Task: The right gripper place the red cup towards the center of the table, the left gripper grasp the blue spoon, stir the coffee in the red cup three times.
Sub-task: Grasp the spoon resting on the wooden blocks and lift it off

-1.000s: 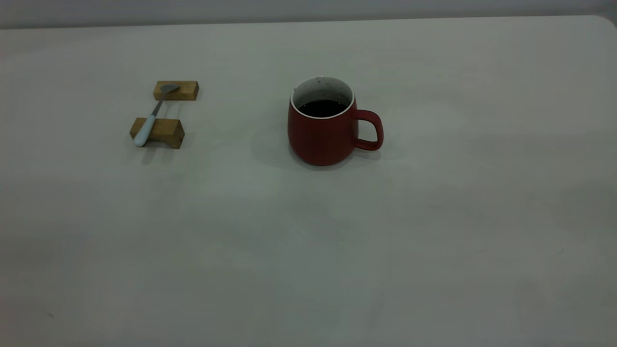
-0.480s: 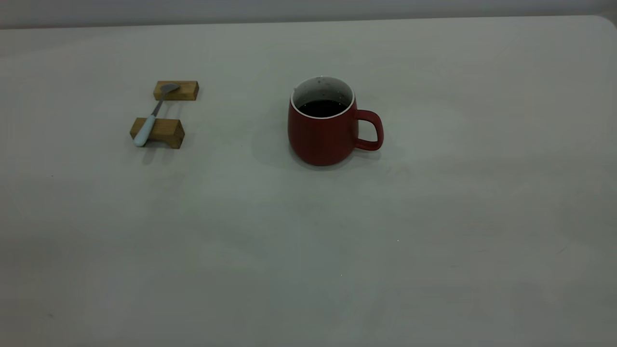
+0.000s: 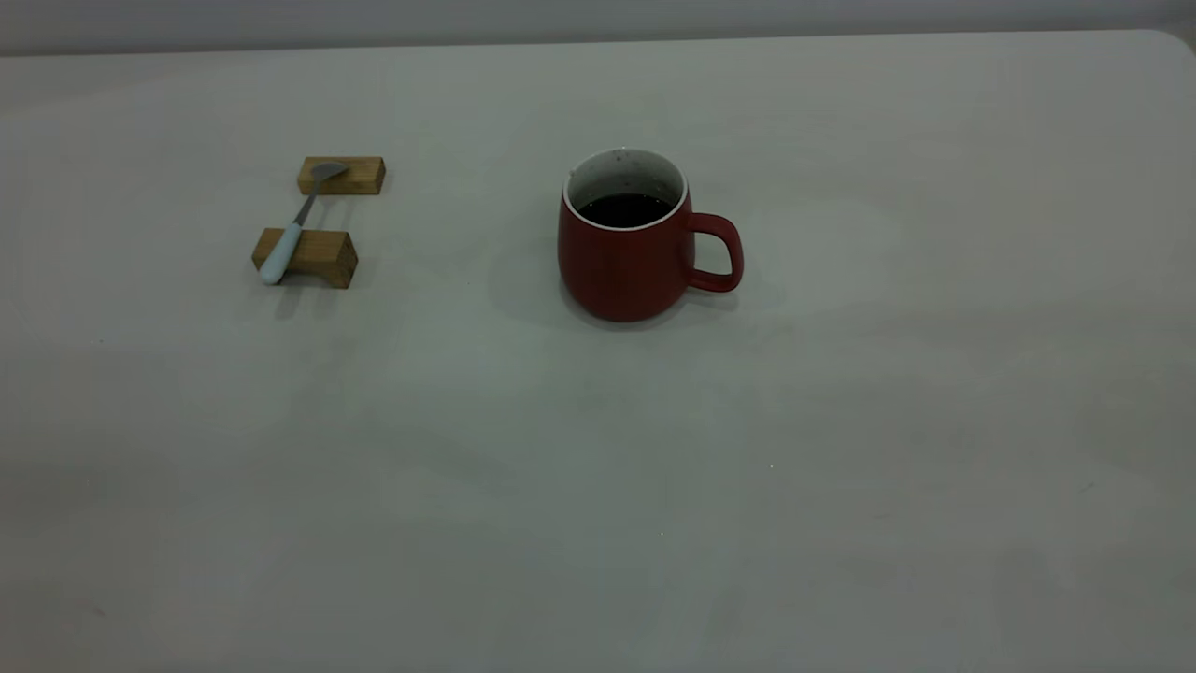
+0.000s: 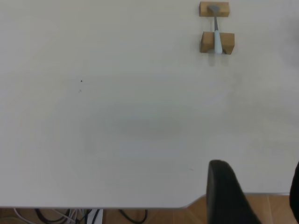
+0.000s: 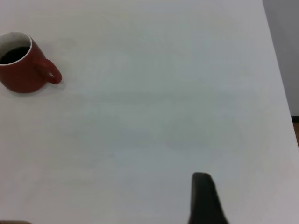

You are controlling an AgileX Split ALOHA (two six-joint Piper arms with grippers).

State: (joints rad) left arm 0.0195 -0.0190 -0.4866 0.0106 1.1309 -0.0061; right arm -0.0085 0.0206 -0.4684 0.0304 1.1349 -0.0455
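Observation:
The red cup [image 3: 628, 245] stands upright near the middle of the table [image 3: 598, 467], handle [image 3: 719, 252] pointing right, with dark coffee [image 3: 626, 208] inside. The blue spoon [image 3: 291, 231] lies across two wooden blocks at the left, bowl on the far block. The exterior view shows neither gripper. In the left wrist view, my left gripper [image 4: 259, 170] is open over the table's near edge, far from the spoon [image 4: 217, 32]. In the right wrist view, my right gripper [image 5: 250, 186] shows one finger [image 5: 203, 198] with bare table beside it, far from the cup [image 5: 21, 65].
Two small wooden blocks [image 3: 342, 175] [image 3: 313, 256] hold the spoon off the table. Cables [image 4: 70, 215] and wooden floor [image 4: 187, 214] show beyond the table's near edge in the left wrist view. The table's right edge [image 5: 275, 70] runs beside the right arm.

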